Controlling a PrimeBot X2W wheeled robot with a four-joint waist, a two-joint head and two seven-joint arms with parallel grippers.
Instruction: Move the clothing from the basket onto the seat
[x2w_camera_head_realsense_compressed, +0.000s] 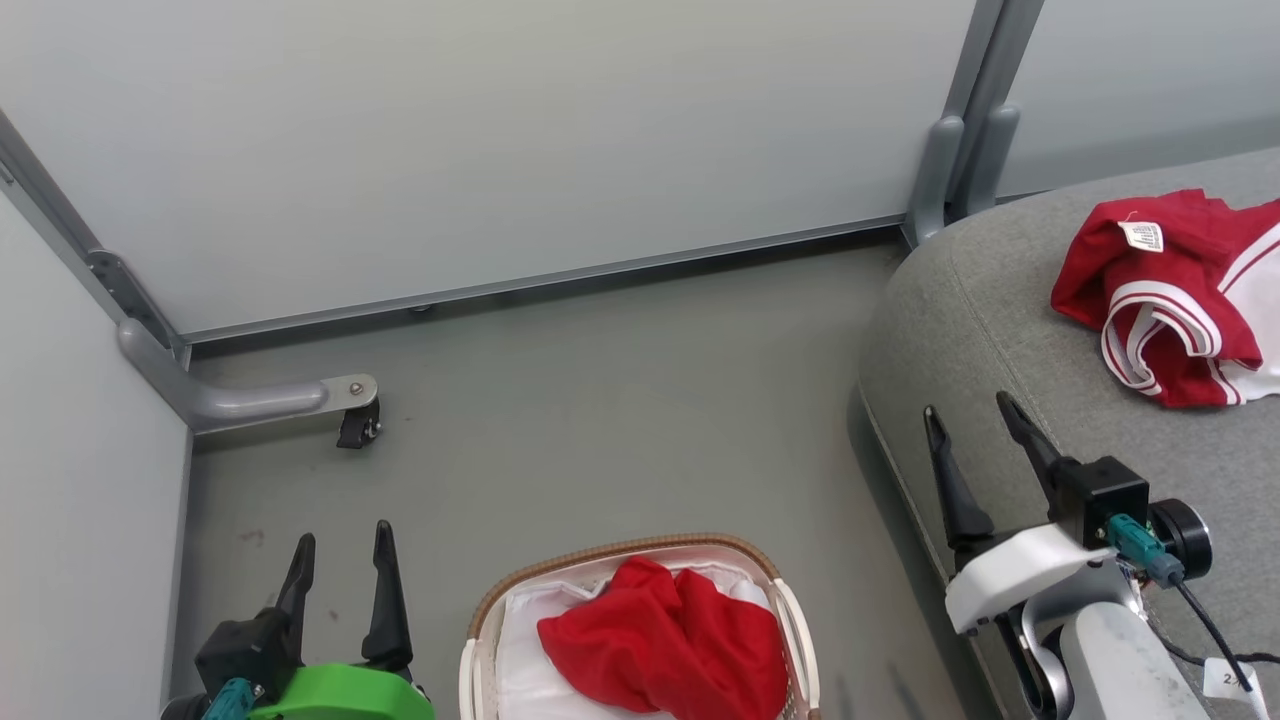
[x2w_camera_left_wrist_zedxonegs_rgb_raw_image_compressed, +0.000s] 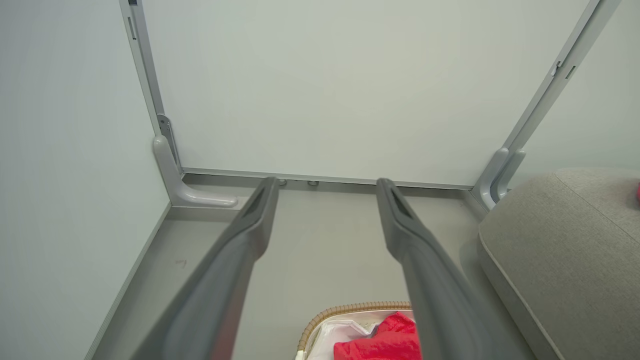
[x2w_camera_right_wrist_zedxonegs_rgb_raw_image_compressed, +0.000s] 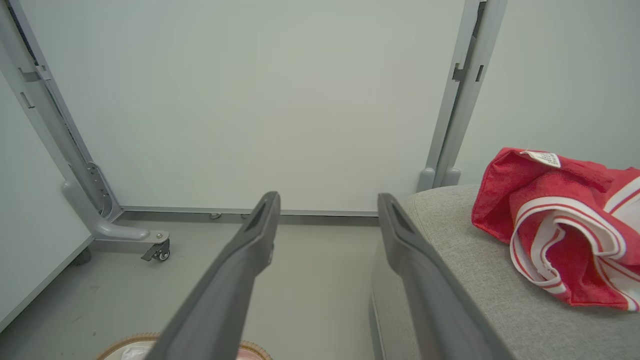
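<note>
Left hand (x2w_camera_head_realsense_compressed: 343, 535) wide open and empty, low over the floor just left of basket (x2w_camera_head_realsense_compressed: 620, 552). Right hand (x2w_camera_head_realsense_compressed: 968, 405) likewise spread and empty, hovering over front edge of seat (x2w_camera_head_realsense_compressed: 960, 300), apart from striped garment (x2w_camera_head_realsense_compressed: 1170, 300) lying crumpled there. Probably one piece delivered. Plain red garment (x2w_camera_head_realsense_compressed: 660, 640) heaped in basket on white liner (x2w_camera_head_realsense_compressed: 520, 650). Likely next: reach into basket, pinch red cloth only, leave liner behind.
</note>
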